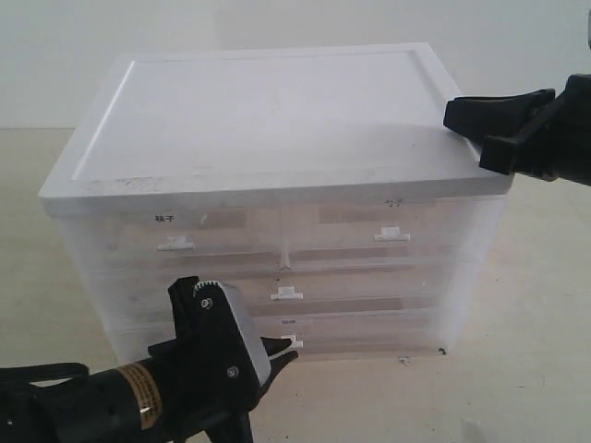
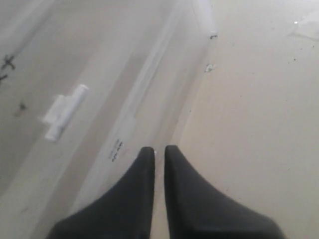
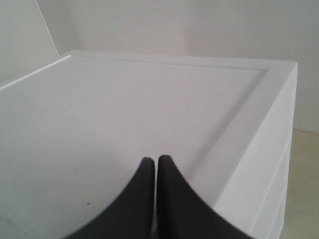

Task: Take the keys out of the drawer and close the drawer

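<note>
Exterior view showed the drawer point(image 1: 369, 297) fully shut and the left fingertips at its white tab handle point(image 1: 287, 294). The keys could not be made out through the cloudy front. The left end effector point(image 2: 158, 149), fingers pressed together, sat low against the bottom labelled drawer point(image 1: 369, 334), right at that tab. The right end effector point(image 3: 155, 162), also pressed together, lay over the cabinet top point(image 3: 124, 114). The sound course was to hook the unlabelled tab with the left tips and pull straight out. Meanwhile the right could brace the cabinet against sliding on the worktop point(image 1: 517, 369).
</note>
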Robot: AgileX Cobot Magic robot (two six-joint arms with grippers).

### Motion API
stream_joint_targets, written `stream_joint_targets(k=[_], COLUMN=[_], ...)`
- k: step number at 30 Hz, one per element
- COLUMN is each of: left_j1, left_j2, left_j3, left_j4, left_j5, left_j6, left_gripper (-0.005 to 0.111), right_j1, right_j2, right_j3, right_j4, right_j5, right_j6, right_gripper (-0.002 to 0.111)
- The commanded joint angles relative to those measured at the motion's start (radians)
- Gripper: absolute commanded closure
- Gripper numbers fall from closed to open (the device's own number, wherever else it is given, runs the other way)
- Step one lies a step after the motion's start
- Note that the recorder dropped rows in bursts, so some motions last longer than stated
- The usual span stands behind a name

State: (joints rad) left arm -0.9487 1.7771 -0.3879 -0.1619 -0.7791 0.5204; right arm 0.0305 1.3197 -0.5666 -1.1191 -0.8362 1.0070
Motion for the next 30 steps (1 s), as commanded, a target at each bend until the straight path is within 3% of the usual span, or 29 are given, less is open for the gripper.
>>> stream_joint_targets(k=[1, 10, 21, 24, 30], left_j1=[0.001, 0.001, -0.082, -0.084, -0.084], left_j2=[0.035, 0.033, -0.140, -0.230, -0.338], left_j3=[-0.050, -0.075, -0.058, -0.043, -0.021], left_j4=[-0.213, -0.261, -0.260, -0.488, -1.379], left_j5=[-0.014, 0.000, 0.268, 0.300, 0.244], left_j6=[0.110, 0.151, 0.150, 0.210, 0.814], left_gripper=[0.102, 0.102, 0.102, 0.102, 0.102], right_j1=[0.002, 0.002, 0.002, 0.002, 0.002], right_j2=[0.011, 0.011, 0.011, 0.011, 0.011], right_j3=[0.007, 0.007, 0.007, 0.007, 0.007], right_j4=[-0.046, -0.046, -0.046, -0.054, -0.054], right_j5=[0.035, 0.037, 0.039, 0.039, 0.039], right_j6=[0.007, 0.005, 0.005, 0.007, 0.007], right_gripper=[0.108, 0.108, 0.108, 0.108, 0.108])
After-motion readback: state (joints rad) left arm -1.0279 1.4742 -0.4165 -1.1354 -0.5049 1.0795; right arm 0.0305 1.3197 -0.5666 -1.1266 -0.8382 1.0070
